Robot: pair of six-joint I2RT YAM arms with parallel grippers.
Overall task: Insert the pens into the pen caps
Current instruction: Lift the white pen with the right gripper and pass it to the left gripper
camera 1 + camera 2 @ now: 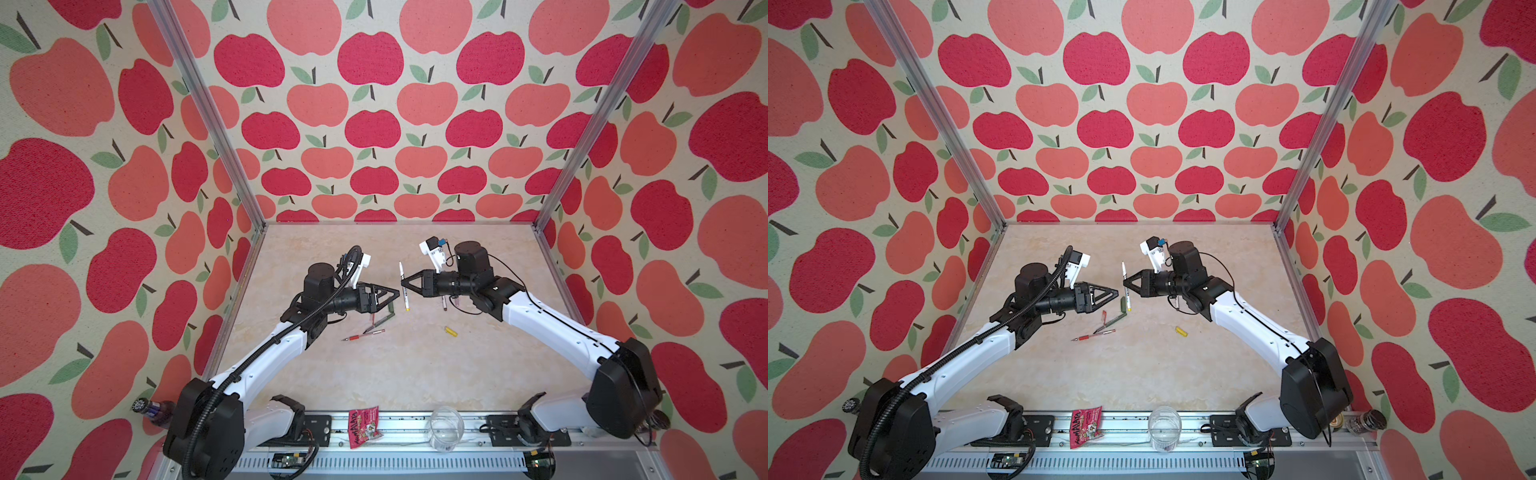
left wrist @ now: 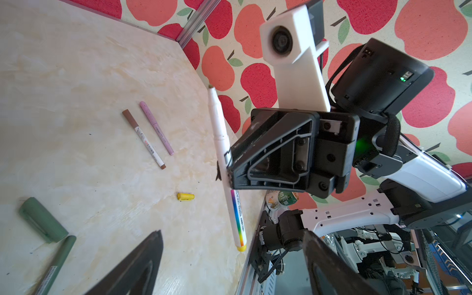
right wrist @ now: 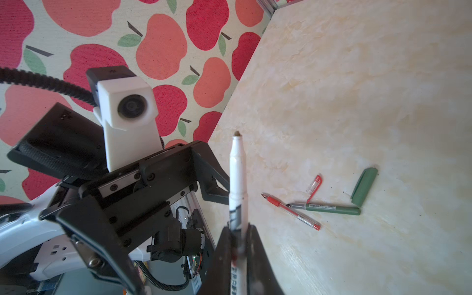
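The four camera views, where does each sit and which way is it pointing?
Top views: high above the robot's base, looking down toward the back wall; both arms, left gripper and right gripper show above the table.
Left wrist: on the left arm, facing the right gripper and its white pen; own open fingers show.
Right wrist: on the right arm, facing the left gripper along the white pen; own fingers show.
Shared: both wrist views show the white pen and green cap.
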